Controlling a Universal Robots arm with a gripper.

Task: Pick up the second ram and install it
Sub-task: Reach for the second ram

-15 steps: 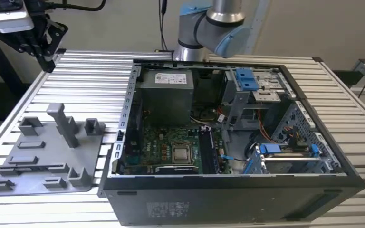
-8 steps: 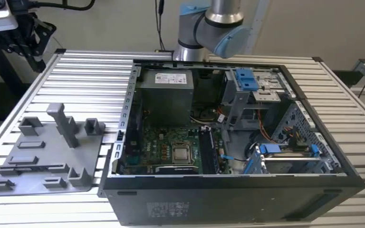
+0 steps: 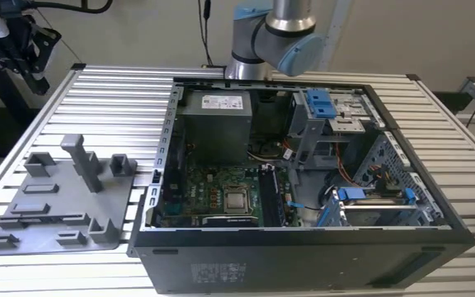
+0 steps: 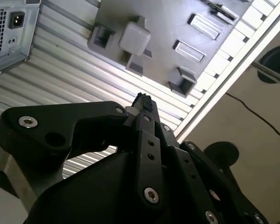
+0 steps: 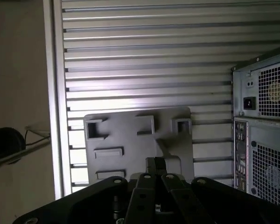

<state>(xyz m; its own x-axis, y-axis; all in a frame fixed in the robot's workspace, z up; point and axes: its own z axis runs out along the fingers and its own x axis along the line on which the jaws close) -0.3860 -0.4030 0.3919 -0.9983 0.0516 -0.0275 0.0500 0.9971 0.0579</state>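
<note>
While the arm point(image 3: 274, 43) shows at the top left in the exterior view, its wrist cameras look down on the slatted table point(image 3: 114, 93). The open computer case point(image 3: 303, 266) sits on the table, and the grey tray point(image 3: 72, 207) lies just beside it, on the exterior view's left. Gripper point(image 4: 142, 101) point(image 5: 155, 163) hangs over the tray, well clear of it. In both wrist views its fingers look pressed together, with nothing seen between them. Second memory stick point(image 3: 46, 217): taken to be the thin dark strip in the tray's long groove, towards the end away from the tall post point(image 3: 82, 162); not yet picked up. Risks, as judged: fingers brought down shut would strike the stick's top edge instead of straddling it. A descent off line could clip the post or the small sockets near it. A grip off the stick's middle would let it tilt, and a tilted stick could jam or half-seat in the board's long slots point(image 3: 271, 198) beside the processor.
</note>
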